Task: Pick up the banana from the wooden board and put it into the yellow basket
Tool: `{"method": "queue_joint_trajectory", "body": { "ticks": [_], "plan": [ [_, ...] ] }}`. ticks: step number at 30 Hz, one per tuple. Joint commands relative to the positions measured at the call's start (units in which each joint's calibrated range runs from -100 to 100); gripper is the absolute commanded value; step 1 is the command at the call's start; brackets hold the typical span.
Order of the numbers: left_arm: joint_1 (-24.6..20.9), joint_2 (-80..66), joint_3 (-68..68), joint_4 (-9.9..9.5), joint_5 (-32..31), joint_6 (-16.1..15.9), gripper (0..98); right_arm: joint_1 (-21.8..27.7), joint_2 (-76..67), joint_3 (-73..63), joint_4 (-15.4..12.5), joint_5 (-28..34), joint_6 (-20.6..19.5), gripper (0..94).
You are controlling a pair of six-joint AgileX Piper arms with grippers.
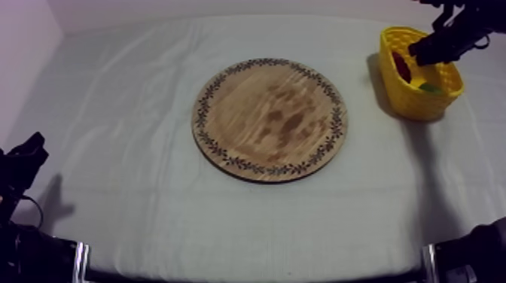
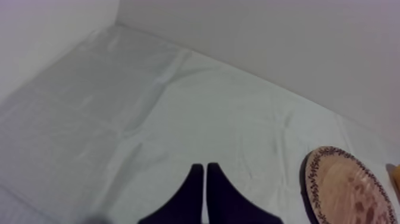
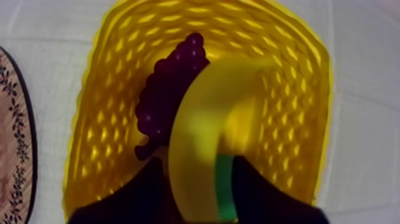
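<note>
The yellow banana (image 3: 202, 119) with a green tip is inside the yellow basket (image 3: 297, 89), and my right gripper (image 3: 199, 162) is half open around it, one black finger at each side. A dark purple bunch of grapes (image 3: 166, 89) lies in the basket beside the banana. From above, my right gripper (image 1: 418, 53) reaches down into the basket (image 1: 391, 68) at the table's far right. The round wooden board (image 1: 269, 119) in the middle carries nothing. My left gripper (image 2: 206, 168) is shut on nothing, low at the table's left side (image 1: 30, 147).
The board's patterned rim (image 3: 12, 119) lies a short way left of the basket. The board (image 2: 348, 190) also lies off to the right of my left gripper. Grey-white cloth covers the table, with a pale wall behind it.
</note>
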Motion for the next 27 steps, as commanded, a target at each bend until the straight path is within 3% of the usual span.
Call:
{"method": "queue_joint_trajectory", "body": {
  "ticks": [1,4,6,9,12,15,27],
  "plan": [
    [-0.01,0.03,0.04,0.0,0.01,-0.02,0.1,-0.25,0.08,0.4,1.25,-0.02,-1.25,50.1],
    [-0.01,0.03,0.04,0.0,0.01,-0.02,0.1,-0.44,-0.1,1.04,2.1,-0.5,-2.08,55.1],
    [-0.01,0.03,0.04,0.0,0.01,-0.02,0.1,-0.4,-0.54,1.51,1.86,-0.72,-1.95,52.3],
    [-0.01,0.03,0.04,0.0,0.01,-0.02,0.1,-0.08,-1.96,2.33,0.27,-0.94,-0.53,38.3],
    [-0.01,0.03,0.04,0.0,0.01,-0.02,0.1,0.17,-4.19,3.55,-0.65,-0.92,0.0,14.5],
    [-0.01,0.03,0.04,0.0,0.01,-0.02,0.1,0.26,-7.4,5.81,-1.14,-1.16,0.07,5.5],
    [-0.01,0.03,0.04,0.0,0.01,-0.02,0.1,1.57,-31.73,26.23,-4.79,-6.23,2.48,0.9]
  ]
}}
